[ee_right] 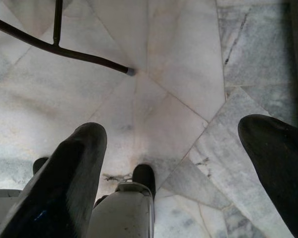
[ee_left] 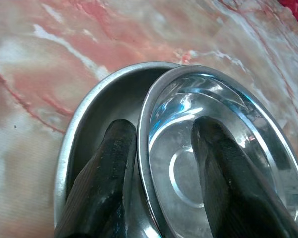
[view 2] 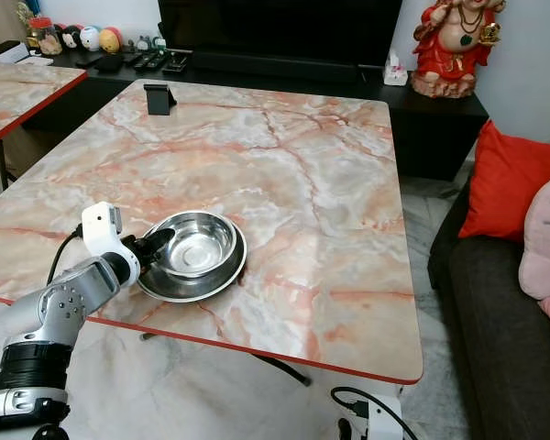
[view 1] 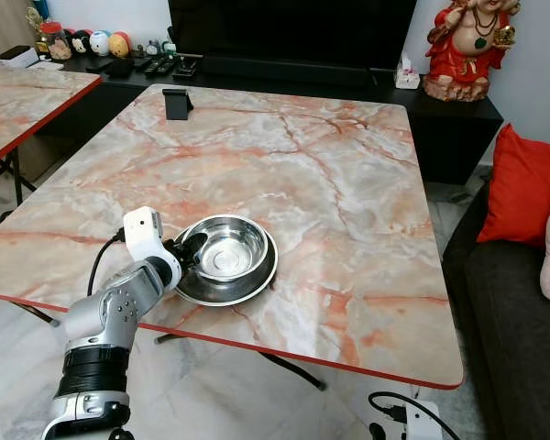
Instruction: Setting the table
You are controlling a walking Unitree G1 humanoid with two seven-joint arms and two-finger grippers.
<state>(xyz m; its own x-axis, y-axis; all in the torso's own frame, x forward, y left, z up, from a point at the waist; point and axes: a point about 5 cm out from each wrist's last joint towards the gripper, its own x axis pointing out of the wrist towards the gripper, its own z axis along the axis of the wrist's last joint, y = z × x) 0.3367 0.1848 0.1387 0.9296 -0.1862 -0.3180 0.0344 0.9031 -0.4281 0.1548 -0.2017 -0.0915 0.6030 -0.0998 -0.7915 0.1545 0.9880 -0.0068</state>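
- The bowl sits in the plate, lower left of centre in the head views, near the tabletop's front edge.
- The left claw straddles the bowl's left rim, one finger inside, the other outside.
- A phone stand stands at the tabletop's far left.
- The statue stands upper right, behind the tabletop.

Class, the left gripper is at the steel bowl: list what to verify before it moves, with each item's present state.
1. Left gripper straddles the bowl rim, one finger inside, one outside: ok.
2. Fingers closed firmly on the rim: cannot tell.
3. Bowl sits in the plate: ok.
4. Plate fully on the table, near its front edge: ok.
5. Right gripper open, over the floor, idle: ok.
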